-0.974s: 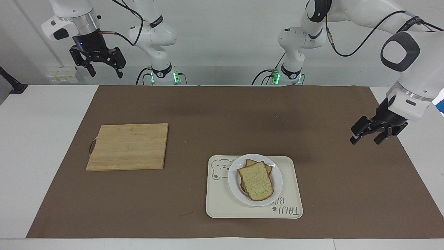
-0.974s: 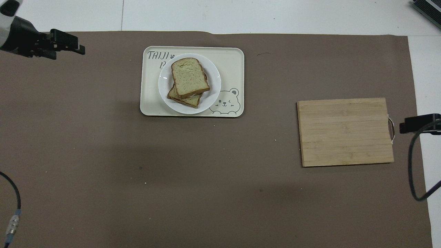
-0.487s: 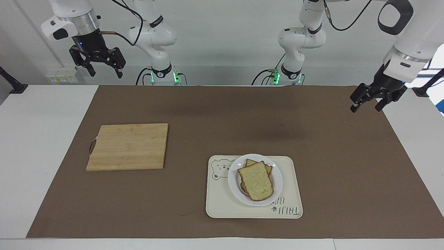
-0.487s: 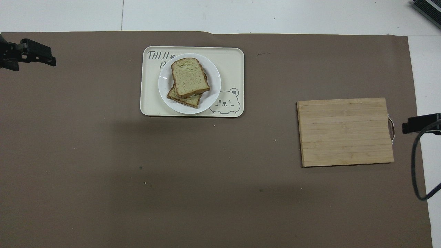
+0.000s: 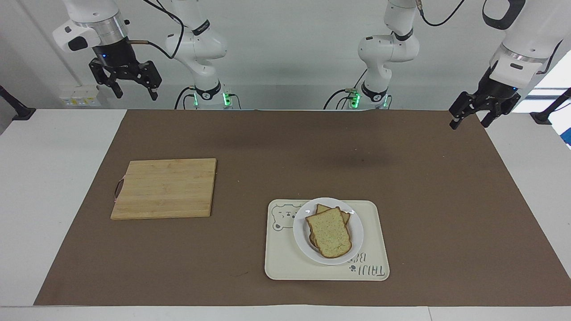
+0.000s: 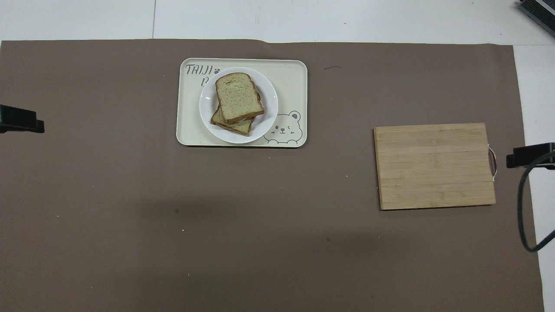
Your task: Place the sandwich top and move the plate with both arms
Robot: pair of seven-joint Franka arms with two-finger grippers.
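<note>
- Right gripper [image 5: 132,91]: raised at the mat's 10 o'clock corner in the facing view, jaws wide, empty; arm waits.
- Board [image 5: 164,188]: bare.
- Top [image 5: 329,232]: lies on the stack, on the plate [image 5: 352,249], on the tray [image 5: 282,263]; task looks done. Best to stay clear.
- Left gripper [image 5: 468,120]: raised at 2 o'clock, wide, empty.

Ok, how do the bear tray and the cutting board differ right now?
The tray is cream with rounded corners; the cutting board is bare wood with square corners. The tray carries the plate with the stacked bread slices; the board carries nothing. The tray lies farther from the robots than the board. Both lie flat on the brown mat.
</note>
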